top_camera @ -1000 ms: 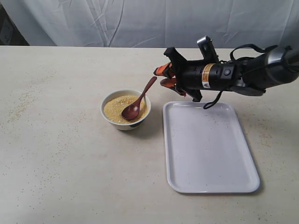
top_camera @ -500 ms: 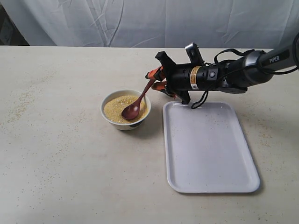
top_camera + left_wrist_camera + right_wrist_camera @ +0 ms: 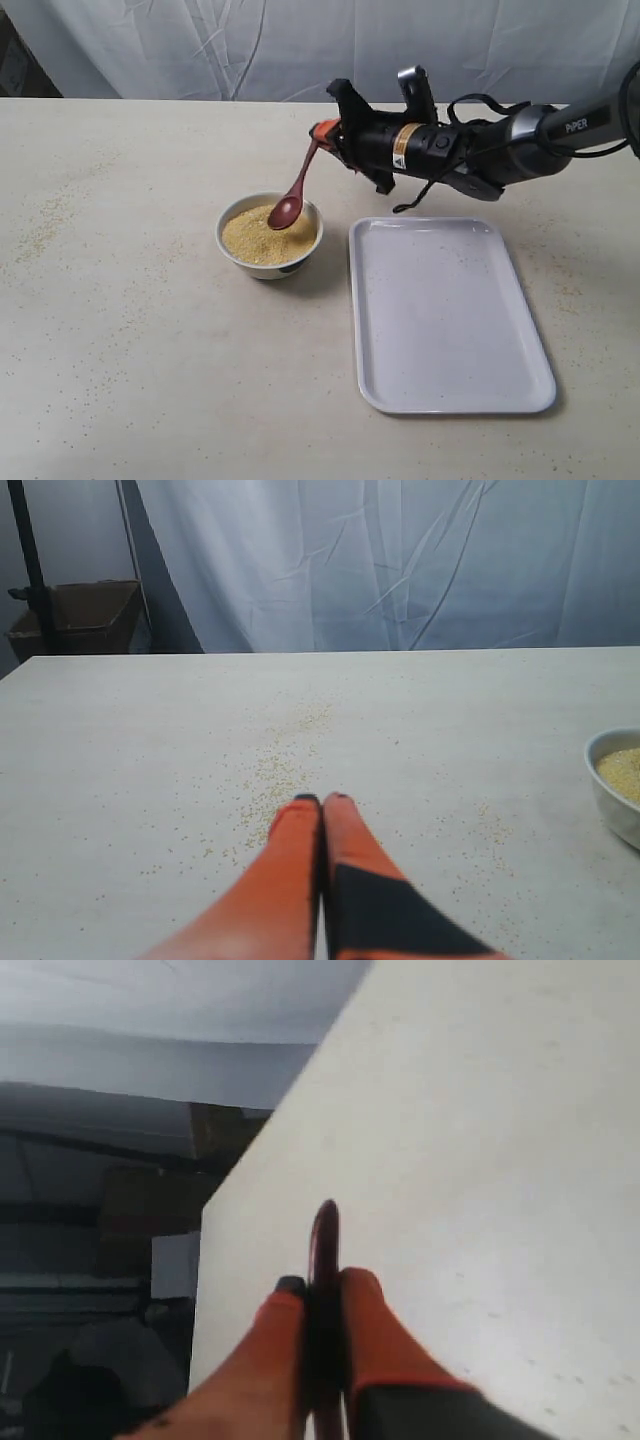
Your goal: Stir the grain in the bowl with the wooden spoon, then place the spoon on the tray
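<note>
Reddish-brown and glossy, the wooden spoon (image 3: 296, 190) was found clamped by its handle end between the fingers of my right gripper (image 3: 322, 131). It slanted down so that its scoop hung over the grain (image 3: 255, 240) at about 1 o'clock in the bowl (image 3: 270, 266); whether scoop and grain touched could not be determined. The tray (image 3: 450, 330) lay flat on the table (image 3: 130, 330) just beside the bowl, between its 3 and 4 o'clock and apart from it, with a few specks on its surface. My left gripper (image 3: 321, 800) had its fingers pressed together, empty, well above the table near loose granules (image 3: 278, 772).
</note>
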Robot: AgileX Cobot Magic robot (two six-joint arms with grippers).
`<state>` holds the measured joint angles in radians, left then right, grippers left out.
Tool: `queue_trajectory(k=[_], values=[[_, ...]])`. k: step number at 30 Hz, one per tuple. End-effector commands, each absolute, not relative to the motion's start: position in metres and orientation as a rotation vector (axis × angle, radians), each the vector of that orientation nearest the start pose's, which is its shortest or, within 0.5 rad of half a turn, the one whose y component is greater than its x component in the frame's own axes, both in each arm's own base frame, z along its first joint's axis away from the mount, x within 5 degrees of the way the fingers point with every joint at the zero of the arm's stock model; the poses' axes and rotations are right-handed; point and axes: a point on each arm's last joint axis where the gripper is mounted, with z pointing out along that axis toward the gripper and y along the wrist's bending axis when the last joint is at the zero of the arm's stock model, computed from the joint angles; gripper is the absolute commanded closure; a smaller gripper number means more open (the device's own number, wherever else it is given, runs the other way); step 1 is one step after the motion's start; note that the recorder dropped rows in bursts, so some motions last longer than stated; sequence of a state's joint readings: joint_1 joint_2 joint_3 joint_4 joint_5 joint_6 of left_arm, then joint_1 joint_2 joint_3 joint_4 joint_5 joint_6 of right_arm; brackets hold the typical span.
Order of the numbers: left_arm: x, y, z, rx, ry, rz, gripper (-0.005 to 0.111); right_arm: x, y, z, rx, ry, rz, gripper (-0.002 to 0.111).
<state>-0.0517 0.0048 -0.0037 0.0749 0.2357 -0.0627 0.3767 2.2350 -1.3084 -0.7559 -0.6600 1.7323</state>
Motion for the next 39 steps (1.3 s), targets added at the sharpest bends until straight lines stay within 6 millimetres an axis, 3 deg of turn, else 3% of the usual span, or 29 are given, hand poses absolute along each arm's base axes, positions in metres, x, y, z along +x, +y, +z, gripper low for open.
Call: queue_trajectory(k=[1, 3, 7, 9, 12, 16, 19, 21, 25, 28, 33, 36, 39], values=[[0.056, -0.001, 0.192, 0.035, 1.714, -0.021, 0.107, 0.402, 0.235, 0.181, -0.298, 1.818, 1.110, 0.108], [0.056, -0.001, 0.192, 0.035, 1.714, -0.021, 0.107, 0.386, 0.255, 0.184, -0.537, 1.771, 1.040, 0.109], [0.056, -0.001, 0.192, 0.035, 1.714, -0.021, 0.107, 0.366, 0.289, 0.161, -0.640, 1.829, 0.965, 0.109], [0.056, -0.001, 0.192, 0.035, 1.714, -0.021, 0.107, 0.364, 0.295, 0.147, -0.645, 1.854, 0.942, 0.109], [0.056, -0.001, 0.192, 0.035, 1.714, -0.021, 0.107, 0.374, 0.285, 0.141, -0.544, 1.918, 0.830, 0.109], [0.056, -0.001, 0.192, 0.035, 1.714, -0.021, 0.107, 0.380, 0.274, 0.182, -0.471, 1.811, 0.821, 0.109], [0.056, -0.001, 0.192, 0.035, 1.714, -0.021, 0.107, 0.380, 0.271, 0.193, -0.512, 1.771, 0.768, 0.109], [0.056, -0.001, 0.192, 0.035, 1.714, -0.021, 0.107, 0.382, 0.269, 0.192, -0.512, 1.772, 0.743, 0.109], [0.056, -0.001, 0.192, 0.035, 1.714, -0.021, 0.107, 0.387, 0.267, 0.161, -0.474, 1.876, 0.702, 0.109], [0.056, -0.001, 0.192, 0.035, 1.714, -0.021, 0.107, 0.383, 0.275, 0.147, -0.441, 1.907, 0.768, 0.109], [0.056, -0.001, 0.192, 0.035, 1.714, -0.021, 0.107, 0.375, 0.285, 0.172, -0.455, 1.812, 0.839, 0.109], [0.056, -0.001, 0.192, 0.035, 1.714, -0.021, 0.107, 0.380, 0.279, 0.186, -0.484, 1.766, 0.786, 0.109], [0.056, -0.001, 0.192, 0.035, 1.714, -0.021, 0.107, 0.390, 0.271, 0.188, -0.479, 1.802, 0.713, 0.109]])
